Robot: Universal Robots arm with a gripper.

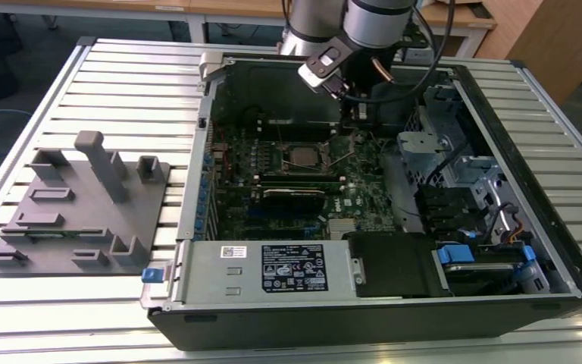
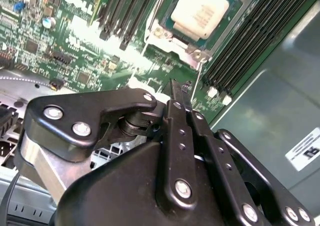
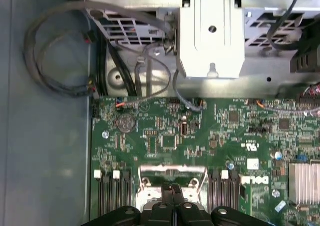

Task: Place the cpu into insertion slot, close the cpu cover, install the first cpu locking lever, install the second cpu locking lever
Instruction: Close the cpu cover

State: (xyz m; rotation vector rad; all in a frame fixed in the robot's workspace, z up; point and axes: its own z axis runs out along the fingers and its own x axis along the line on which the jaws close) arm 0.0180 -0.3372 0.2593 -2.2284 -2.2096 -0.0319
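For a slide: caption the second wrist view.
Shut gripper poised over the green board, near the seated cpu.

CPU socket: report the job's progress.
Done: the silver-grey square cpu sits in the silvery-rimmed insertion slot, with the thin silvery frame cpu cover seemingly down around it. In hand: nothing; the black gripper, shut, hangs beside the socket. Left: a thin wire lever looks raised in the exterior view, so locking seems undone.
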